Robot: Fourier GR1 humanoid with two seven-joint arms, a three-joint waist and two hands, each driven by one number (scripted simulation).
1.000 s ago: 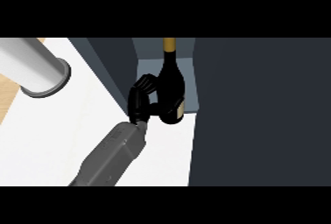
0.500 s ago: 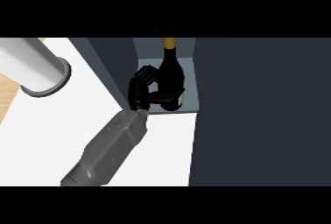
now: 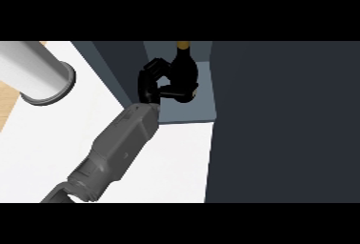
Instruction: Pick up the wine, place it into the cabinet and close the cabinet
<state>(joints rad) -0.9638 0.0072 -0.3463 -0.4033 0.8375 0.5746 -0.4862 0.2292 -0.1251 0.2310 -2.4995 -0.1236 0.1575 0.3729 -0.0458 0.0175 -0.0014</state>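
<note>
Wine (image 3: 184, 66): upright inside cabinet (image 3: 186, 113), left hand (image 3: 156, 82) curled round lower body; base contact w/ cabinet floor unclear, so seat it flat, then uncurl w/o tipping, back straight out.

Left forearm (image 3: 116, 147): grey, one item. Enters at the lower left edge of the head view and runs diagonally up and to the right, nearly straight, narrowing toward the wrist.

Left hand (image 3: 156, 85): black, raised beyond the wrist, palm turned to the right. Fingers (image 3: 149, 71) curled along the left flank of the wine bottle (image 3: 184, 66); thumb hooked across its lower front. Hand closed round the bottle.

Right arm and hand: outside the view.
</note>
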